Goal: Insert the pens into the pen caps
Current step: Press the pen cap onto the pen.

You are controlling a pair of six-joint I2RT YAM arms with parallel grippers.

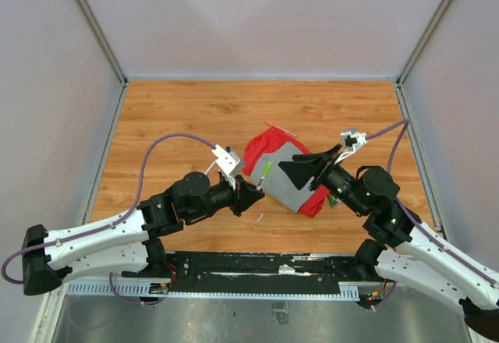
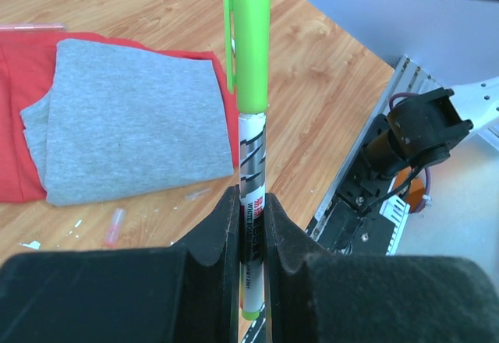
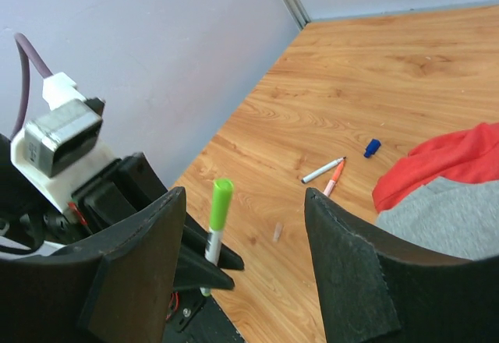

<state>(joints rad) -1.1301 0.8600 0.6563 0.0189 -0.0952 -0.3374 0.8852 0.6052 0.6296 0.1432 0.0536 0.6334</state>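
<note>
L fingers (image 2: 224, 222) clenched on the barrel of the green pen (image 2: 251, 160), one pad each side, no gap visible. Pen stands abt upright in the L wrist view, sticking up out of the grip; a short green butt end shows below the fingers. Barrel is white w/ black print, lettering too small for us to read. Green cap (image 2: 249, 43) sits on the upper end, clip twd the left of that view, tip fully covered.

R fingers (image 3: 148, 257) released, spread wide, nothing between them. In the R wrist view the capped pen shows beyond the gap, close to one finger; we can't tell if it touches. From the top cam both sets of fingers point at each other, tips near, approx mid-table, w/ the pen between them.

Cloth (image 1: 292, 199): red w/ a grey folded layer on top, lying on the wood table (image 1: 179, 117). R fingers hang over it; the pen is at its left edge in the top view.

Loose on the table, R wrist view: white pen (image 3: 321, 171) and orange pen (image 3: 335, 178) lying together in a narrow V. Blue cap (image 3: 373, 147) near them but apart. Small pale tube (image 3: 277, 231) on its own, closer to the fingers. We can't make out what it is
</note>
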